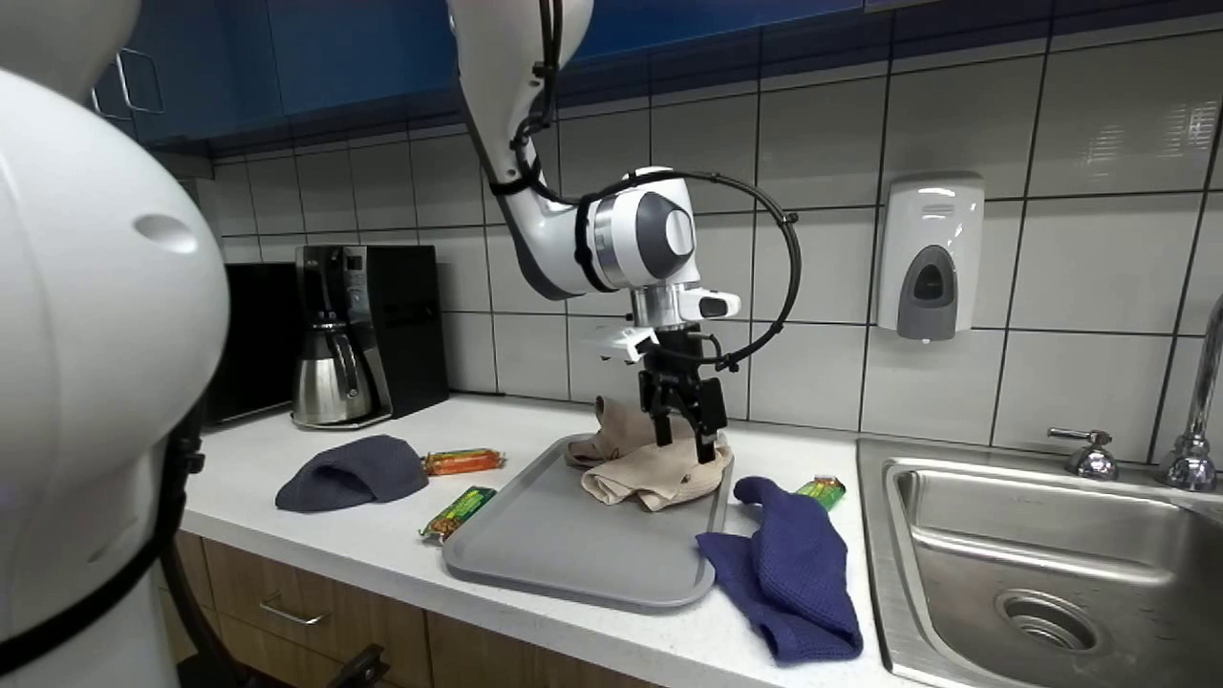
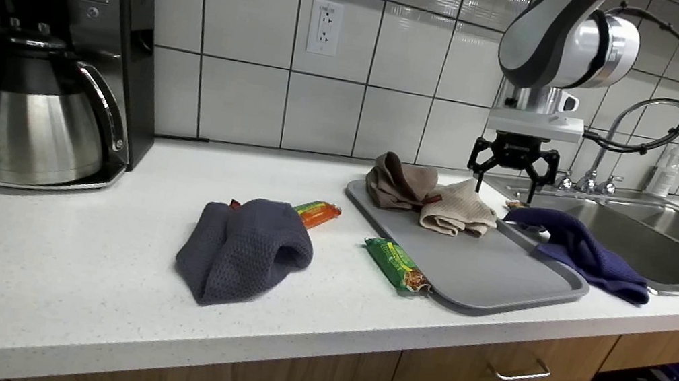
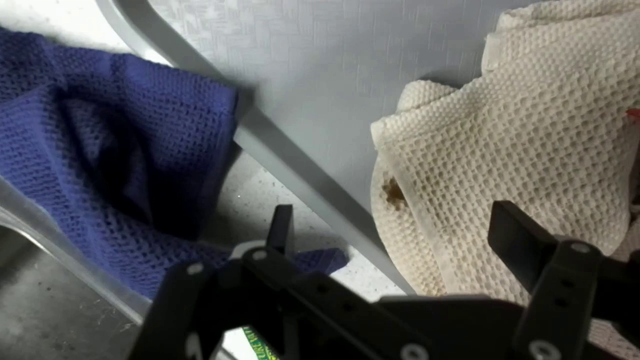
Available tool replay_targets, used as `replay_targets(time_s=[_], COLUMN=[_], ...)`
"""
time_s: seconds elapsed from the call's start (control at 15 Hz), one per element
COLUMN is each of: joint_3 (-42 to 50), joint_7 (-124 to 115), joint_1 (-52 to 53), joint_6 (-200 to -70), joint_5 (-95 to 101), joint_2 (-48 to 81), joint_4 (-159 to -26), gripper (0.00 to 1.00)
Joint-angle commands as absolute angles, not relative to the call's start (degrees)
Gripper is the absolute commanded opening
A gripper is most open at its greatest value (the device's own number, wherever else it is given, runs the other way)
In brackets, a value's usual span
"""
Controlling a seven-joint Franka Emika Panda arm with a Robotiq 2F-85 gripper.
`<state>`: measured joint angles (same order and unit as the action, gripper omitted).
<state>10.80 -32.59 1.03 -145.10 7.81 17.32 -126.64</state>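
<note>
The black two-fingered gripper (image 2: 504, 194) hangs with its fingers spread apart; nothing is pinched between them. The nearest item is a folded, rumpled beige waffle-weave cloth (image 3: 525, 145). It rests on a flat grey rectangular tray (image 1: 573, 545), in the tray's corner nearest both the counter's back edge and the stainless steel sink (image 1: 884, 554).

Relative position: the cloth lies below the gripper and mainly toward the counter end with the black-and-steel coffee maker (image 1: 387, 330). In the wrist view, one finger shows over the cloth; its opposite shows over the strip of white speckled counter (image 2: 59, 282) outside the tray rim. Contact between finger and cloth cannot be confirmed.

The cloth has no clear long axis; its visible hem slants against the tray rim. A brown cloth (image 2: 398, 183) appears to touch it on the side away from the sink. A navy blue textured cloth (image 1: 803, 564) laps onto the tray's sink-side rim, nearer the counter's front edge.
</note>
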Motion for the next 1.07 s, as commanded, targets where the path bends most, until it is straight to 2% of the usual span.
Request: replay_targets(time_s=[0.0, 1.0], joint_3=[9.92, 7.45], joint_7=[-33.09, -26.75], joint_1=[0.79, -0.92], joint_6=[-148.26, -155.98], joint_5=[4.08, -9.69], joint_2=[18.95, 26.96], joint_4=[-126.86, -126.50], gripper=[1.00, 1.00])
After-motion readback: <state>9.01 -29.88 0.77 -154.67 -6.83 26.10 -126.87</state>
